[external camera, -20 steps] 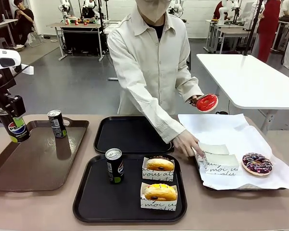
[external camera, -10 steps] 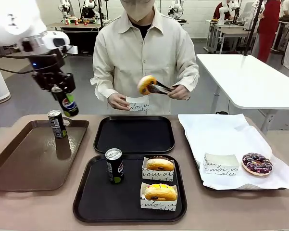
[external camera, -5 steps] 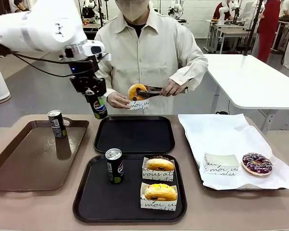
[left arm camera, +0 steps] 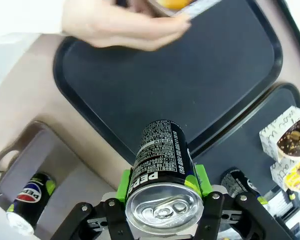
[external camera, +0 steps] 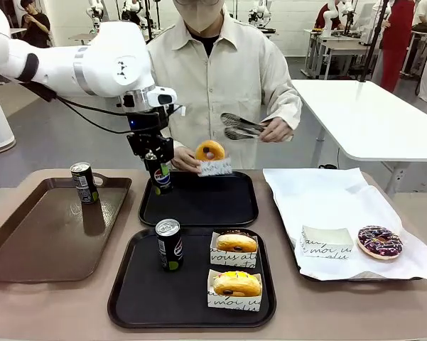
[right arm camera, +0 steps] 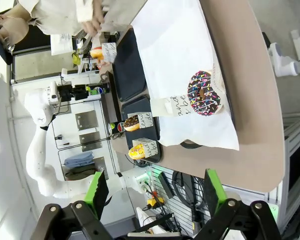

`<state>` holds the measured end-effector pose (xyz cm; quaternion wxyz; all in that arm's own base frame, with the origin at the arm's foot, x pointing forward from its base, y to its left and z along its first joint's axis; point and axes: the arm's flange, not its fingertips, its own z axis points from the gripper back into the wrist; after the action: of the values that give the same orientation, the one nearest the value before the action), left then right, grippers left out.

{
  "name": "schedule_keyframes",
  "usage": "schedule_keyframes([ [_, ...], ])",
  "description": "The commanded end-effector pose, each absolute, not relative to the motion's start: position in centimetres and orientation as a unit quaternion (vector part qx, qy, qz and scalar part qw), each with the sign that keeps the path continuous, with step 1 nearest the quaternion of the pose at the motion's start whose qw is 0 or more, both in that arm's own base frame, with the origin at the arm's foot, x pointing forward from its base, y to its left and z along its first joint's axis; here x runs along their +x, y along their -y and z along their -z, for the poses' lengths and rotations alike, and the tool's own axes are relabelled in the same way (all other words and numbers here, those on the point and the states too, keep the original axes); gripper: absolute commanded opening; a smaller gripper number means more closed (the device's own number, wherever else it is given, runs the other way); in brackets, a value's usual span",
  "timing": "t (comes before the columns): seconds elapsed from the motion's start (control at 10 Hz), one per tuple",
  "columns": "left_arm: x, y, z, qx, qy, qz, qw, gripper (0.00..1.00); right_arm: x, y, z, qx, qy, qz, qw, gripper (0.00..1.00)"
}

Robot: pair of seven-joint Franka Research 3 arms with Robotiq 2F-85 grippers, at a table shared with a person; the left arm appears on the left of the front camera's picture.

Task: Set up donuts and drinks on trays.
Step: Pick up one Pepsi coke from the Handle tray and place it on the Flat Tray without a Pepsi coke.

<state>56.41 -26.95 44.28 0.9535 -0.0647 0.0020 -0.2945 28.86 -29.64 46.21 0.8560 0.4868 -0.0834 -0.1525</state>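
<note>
My left gripper (external camera: 158, 168) is shut on a black Pepsi can (external camera: 160, 179), held upright at the far left corner of the far black tray (external camera: 213, 202). In the left wrist view the can (left arm camera: 162, 167) sits between the green pads, over that tray's (left arm camera: 189, 75) left rim. The person's hand holds a boxed yellow donut (external camera: 211, 152) over the same tray, with tongs (external camera: 240, 126) in the other hand. The near black tray (external camera: 138, 291) carries a can (external camera: 169, 244) and two boxed donuts (external camera: 236, 244) (external camera: 236, 284). My right gripper (right arm camera: 154, 200) is open, high above the table.
A brown tray (external camera: 42, 241) at the left holds another can (external camera: 83, 182). At the right, a paper-lined tray (external camera: 305, 192) carries an empty white box (external camera: 327, 242) and a purple-sprinkle donut (external camera: 379, 241). A white table (external camera: 362, 114) stands behind.
My left arm has carried the can rightward from above the brown tray and lowered it to the far black tray. The person dropped the yellow donut into its box and drew the tongs away.
</note>
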Motion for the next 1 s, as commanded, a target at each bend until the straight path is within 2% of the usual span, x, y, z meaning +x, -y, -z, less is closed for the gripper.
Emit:
schedule_keyframes([
  [0.0, 55.0, 26.8, -45.2, -0.048, -0.056, 0.328, 0.942, 0.58, 28.9, 29.8, -46.3, 0.496, 0.090, 0.150, 0.850, 1.00],
  [0.2, 47.6, 22.4, -46.4, 0.024, -0.143, 0.371, 0.917, 0.58, 28.9, 29.8, -46.3, 0.496, 0.090, 0.150, 0.850, 1.00],
  [0.4, 41.5, 18.1, -47.7, 0.011, -0.116, 0.386, 0.915, 0.58, 28.9, 29.8, -46.3, 0.496, 0.090, 0.150, 0.850, 1.00],
  [0.7, 38.9, 15.8, -48.7, 0.009, -0.080, 0.374, 0.924, 0.58, 28.9, 29.8, -46.3, 0.496, 0.090, 0.150, 0.850, 1.00],
  [0.9, 39.3, 15.1, -49.3, 0.005, -0.061, 0.346, 0.936, 0.58, 28.9, 29.8, -46.3, 0.496, 0.090, 0.150, 0.850, 1.00],
])
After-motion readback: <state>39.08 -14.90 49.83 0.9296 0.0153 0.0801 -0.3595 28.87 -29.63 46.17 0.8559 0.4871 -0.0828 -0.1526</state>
